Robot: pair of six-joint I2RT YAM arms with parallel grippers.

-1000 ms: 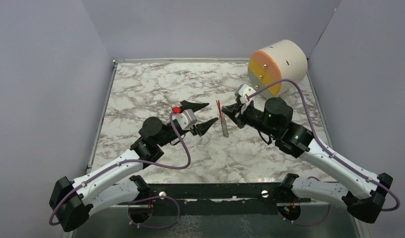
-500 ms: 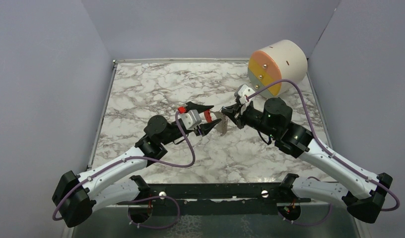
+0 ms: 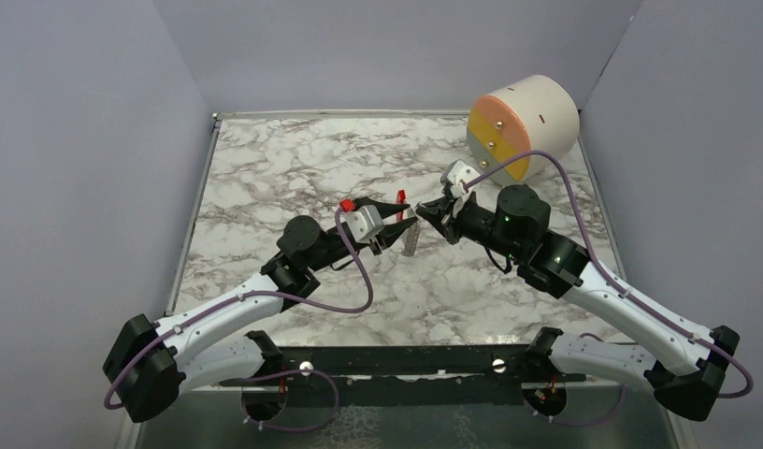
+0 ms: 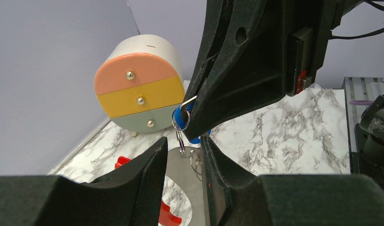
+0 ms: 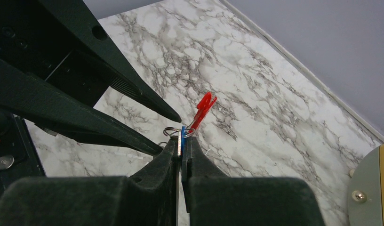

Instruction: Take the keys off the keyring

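The left gripper [image 3: 400, 217] has closed in towards the right one, part-open and empty around the keys [image 3: 412, 239], whose blue-headed key [image 5: 182, 134] the right gripper [image 5: 181, 145] pinches, so separating looks ready to start.

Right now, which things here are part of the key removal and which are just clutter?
In the job:
- red keyring
- silver keys
- blue-headed key, pinched by the right gripper
- left gripper, fingers either side of a silver key

Just lying about:
- round drawer unit, far right, apart from both arms
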